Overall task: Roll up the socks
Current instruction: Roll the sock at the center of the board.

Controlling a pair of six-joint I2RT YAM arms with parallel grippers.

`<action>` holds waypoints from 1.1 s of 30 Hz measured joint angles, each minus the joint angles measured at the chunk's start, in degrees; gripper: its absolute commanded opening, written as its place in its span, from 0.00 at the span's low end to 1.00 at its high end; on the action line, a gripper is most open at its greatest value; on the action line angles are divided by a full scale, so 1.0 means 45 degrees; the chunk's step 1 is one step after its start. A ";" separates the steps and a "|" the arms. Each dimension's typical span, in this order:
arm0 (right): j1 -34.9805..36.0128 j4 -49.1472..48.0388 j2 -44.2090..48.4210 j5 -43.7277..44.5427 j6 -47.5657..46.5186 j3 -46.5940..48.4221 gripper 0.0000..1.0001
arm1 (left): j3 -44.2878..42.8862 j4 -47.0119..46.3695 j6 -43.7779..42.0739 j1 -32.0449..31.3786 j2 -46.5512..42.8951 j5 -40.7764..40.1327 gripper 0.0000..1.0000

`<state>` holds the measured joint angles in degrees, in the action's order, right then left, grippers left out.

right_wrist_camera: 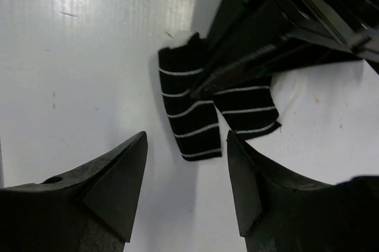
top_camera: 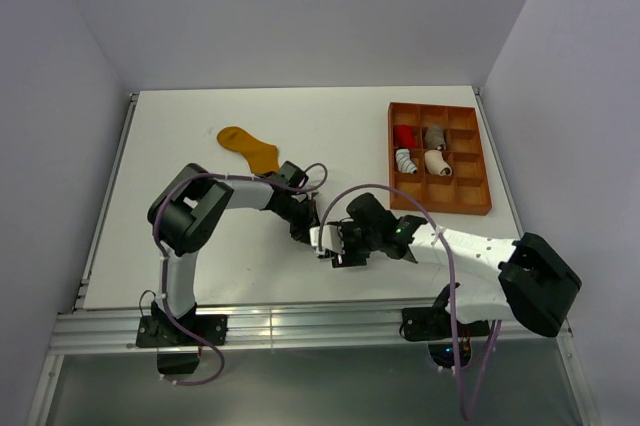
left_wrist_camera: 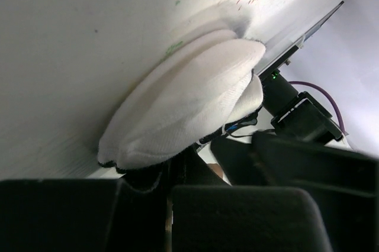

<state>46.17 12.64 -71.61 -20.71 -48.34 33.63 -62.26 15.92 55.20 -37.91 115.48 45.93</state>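
the striped sock [right_wrist_camera: 188, 116] lies on the desk [right_wrist_camera: 71, 57] just ahead of the wide open right hand [right_wrist_camera: 186, 142], long side pointing away from it. the left hand [left_wrist_camera: 172, 190] seems to pinch it. the orange sock [top_camera: 248, 149] lies well apart.

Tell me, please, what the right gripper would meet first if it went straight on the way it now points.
Most likely the striped sock, lying on the table just ahead of the open right gripper.
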 measured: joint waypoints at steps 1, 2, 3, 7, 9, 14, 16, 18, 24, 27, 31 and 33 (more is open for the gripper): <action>0.0185 -0.0063 -0.0039 0.0117 -0.0029 -0.0039 0.61 | -0.0019 0.0029 0.0000 0.0000 0.0010 -0.0010 0.00; 0.0408 -0.0146 -0.0092 0.0282 -0.0058 -0.0078 0.59 | -0.0039 0.0053 -0.0005 0.0000 0.0019 -0.0015 0.00; 0.0593 -0.0214 -0.0165 0.0457 -0.0087 -0.0083 0.57 | -0.0053 0.0078 -0.0005 0.0000 0.0024 -0.0019 0.00; 0.1098 -0.0466 -0.0646 0.1073 -0.0136 -0.0044 0.50 | -0.0092 0.0131 -0.0015 0.0000 0.0039 -0.0024 0.00; 0.1224 -0.0447 -0.1171 0.1326 -0.0126 0.0092 0.47 | -0.0102 0.0146 -0.0015 0.0000 0.0044 -0.0024 0.00; 0.1297 -0.0515 -0.2108 0.1826 -0.0131 0.0578 0.44 | -0.0175 0.0238 -0.0117 0.0005 0.0063 -0.0024 0.00; 0.1307 -0.0583 -0.2273 0.2006 -0.0131 0.0641 0.43 | -0.0214 0.0296 -0.0180 0.0005 0.0083 -0.0019 0.00; 0.1345 -0.0636 -0.2458 0.2191 -0.0141 0.0733 0.32 | -0.0287 0.0355 -0.0330 0.0019 0.0141 0.0083 0.02; 0.1321 -0.0136 -0.2812 0.2210 -0.0087 0.1253 0.19 | -0.0306 0.0413 -0.0772 0.0146 0.0155 0.0068 0.26; 0.1010 0.0665 -0.3123 0.1690 -0.0117 0.1836 0.18 | -0.0117 0.0141 -0.0792 0.0165 -0.0024 -0.0063 0.30; 0.0316 0.1715 -0.3633 0.0510 -0.0136 0.2657 0.18 | 0.0835 -0.1054 -0.0500 0.0257 -0.0889 -0.0699 0.30; 0.0044 0.2171 -0.3900 -0.0015 -0.0141 0.3036 0.19 | 0.1710 -0.2171 -0.0019 0.0393 -0.1394 -0.0962 0.30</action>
<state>46.37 22.41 -89.17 -20.78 -48.97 47.29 -54.57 6.15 55.11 -36.14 109.21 41.60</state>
